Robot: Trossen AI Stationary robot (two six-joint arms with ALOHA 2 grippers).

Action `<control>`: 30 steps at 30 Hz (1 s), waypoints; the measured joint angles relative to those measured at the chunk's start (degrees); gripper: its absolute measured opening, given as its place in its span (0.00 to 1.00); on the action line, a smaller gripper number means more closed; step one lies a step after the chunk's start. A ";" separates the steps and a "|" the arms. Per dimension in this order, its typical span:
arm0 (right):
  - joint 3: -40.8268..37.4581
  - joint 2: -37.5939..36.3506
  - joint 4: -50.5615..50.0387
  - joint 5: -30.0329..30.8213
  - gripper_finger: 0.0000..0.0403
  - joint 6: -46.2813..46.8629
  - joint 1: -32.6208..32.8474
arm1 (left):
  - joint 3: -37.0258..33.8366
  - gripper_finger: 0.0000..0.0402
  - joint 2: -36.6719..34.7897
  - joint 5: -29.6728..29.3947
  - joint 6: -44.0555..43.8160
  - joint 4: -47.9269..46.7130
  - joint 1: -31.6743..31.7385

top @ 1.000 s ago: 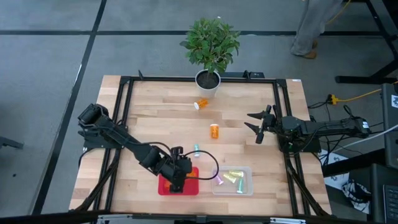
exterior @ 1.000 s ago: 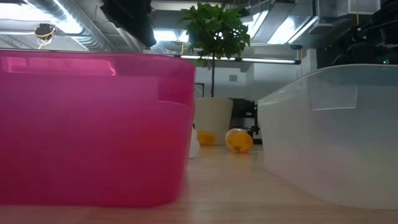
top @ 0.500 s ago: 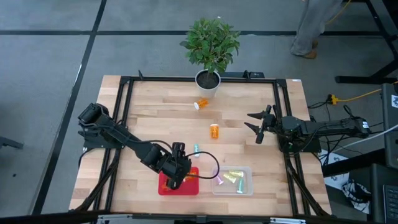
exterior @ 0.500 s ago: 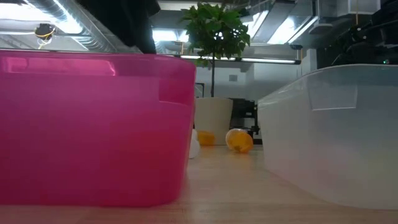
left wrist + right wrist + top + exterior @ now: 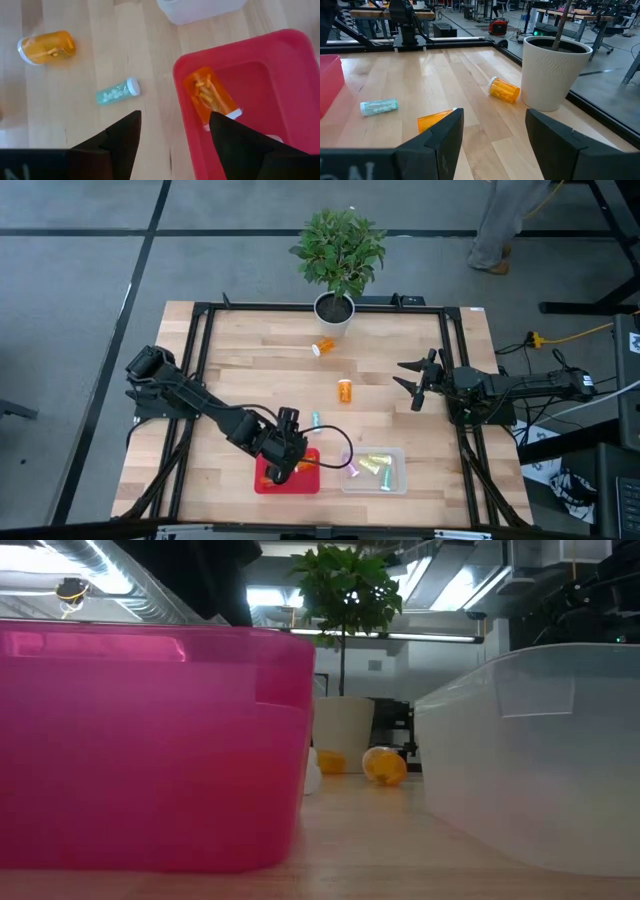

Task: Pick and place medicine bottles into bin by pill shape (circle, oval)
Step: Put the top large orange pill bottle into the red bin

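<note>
My left gripper (image 5: 283, 450) (image 5: 172, 142) is open and empty above the far left corner of the red bin (image 5: 262, 480) (image 5: 280, 55). An orange bottle (image 5: 210, 96) with a white cap lies on its side inside that bin. A teal bottle (image 5: 315, 420) (image 5: 117, 91) lies on the table just beyond the bin. One orange bottle (image 5: 345, 390) (image 5: 46, 47) lies mid-table and another (image 5: 323, 347) (image 5: 504, 90) by the plant pot. My right gripper (image 5: 412, 387) (image 5: 492, 150) is open and empty at the table's right.
A clear bin (image 5: 400, 480) (image 5: 540, 750) beside the red bin holds a few pastel bottles (image 5: 372, 465). A potted plant in a white pot (image 5: 335, 308) (image 5: 555, 72) stands at the far edge. A black frame (image 5: 200, 380) runs along the table's sides. A person's legs (image 5: 500, 220) show beyond the table.
My left gripper has drawn back a little from over the red bin toward the table's far edge. In the low view the red bin's wall looks much the same as a second ago.
</note>
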 joint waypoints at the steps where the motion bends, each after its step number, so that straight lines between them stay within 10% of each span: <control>1: 0.00 0.00 -0.01 0.01 0.53 0.00 -0.02 | 0.00 0.57 0.00 0.00 0.06 -0.02 0.02; 16: 0.00 0.02 0.24 -0.40 0.53 13.00 0.00 | -2.82 0.57 -13.16 2.93 8.94 4.19 3.27; 30: 0.04 0.04 3.49 2.57 0.53 18.85 0.00 | -39.79 0.57 -40.26 13.70 12.74 35.79 15.77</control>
